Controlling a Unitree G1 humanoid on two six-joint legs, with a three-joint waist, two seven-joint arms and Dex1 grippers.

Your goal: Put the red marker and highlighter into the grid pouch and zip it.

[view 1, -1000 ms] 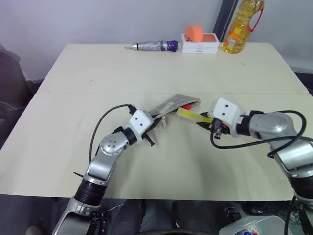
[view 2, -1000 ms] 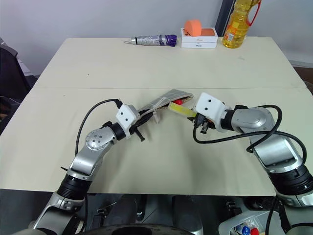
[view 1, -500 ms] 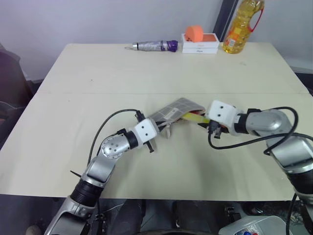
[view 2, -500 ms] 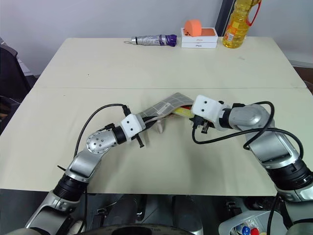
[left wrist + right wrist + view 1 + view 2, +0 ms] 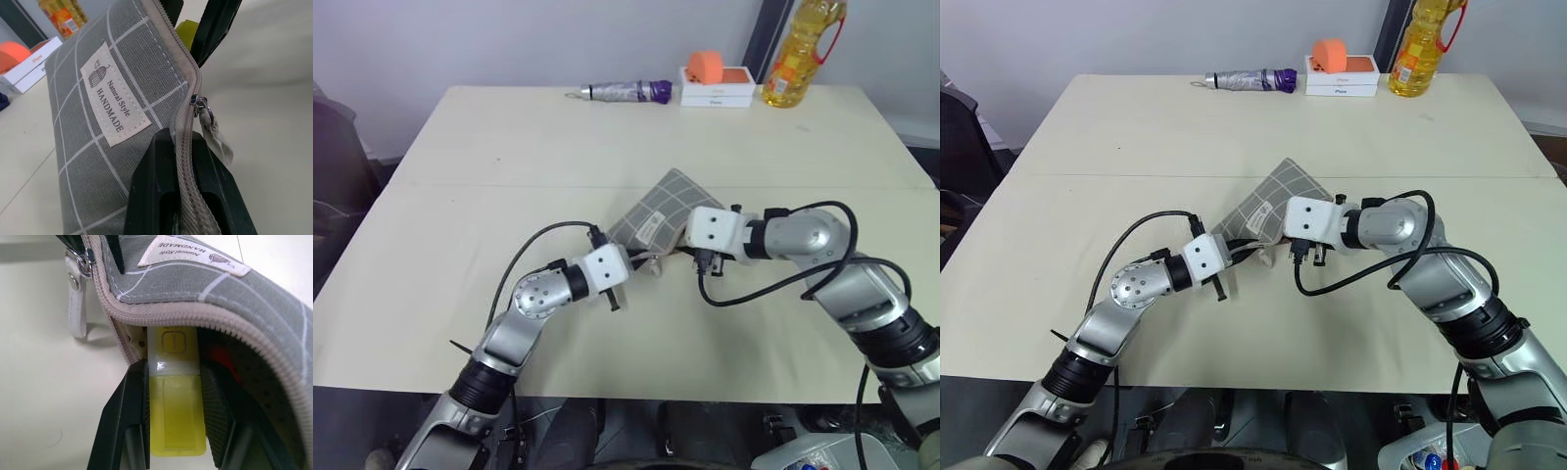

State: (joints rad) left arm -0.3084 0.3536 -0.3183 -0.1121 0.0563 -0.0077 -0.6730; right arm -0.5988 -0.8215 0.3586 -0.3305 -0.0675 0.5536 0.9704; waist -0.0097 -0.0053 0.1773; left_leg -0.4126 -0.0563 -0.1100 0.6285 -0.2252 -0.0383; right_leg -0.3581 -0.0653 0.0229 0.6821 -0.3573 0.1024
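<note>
Right gripper (image 5: pixel 173 431) clamps highlighter (image 5: pixel 173 411), long axis aimed into grid pouch (image 5: pixel 98 103) mouth, probably half in; left gripper (image 5: pixel 178 196) pinches pouch edge.

A wide cream-coloured table (image 5: pixel 558 137) is seen, crossed from side to side by a thin seam, and a plain pale wall (image 5: pixel 509 39) is set behind it, broken by a dark upright post (image 5: pixel 766 34). Along the far edge of the table a folded grey umbrella (image 5: pixel 617 92) with a purple end, a white-and-orange box (image 5: pixel 715 86) topped by an orange roll, and a bottle of yellow oil (image 5: pixel 806 44) are lined up. A dark chair (image 5: pixel 335 186) is placed at the table's left side, and the whole scene is lit evenly and softly.
</note>
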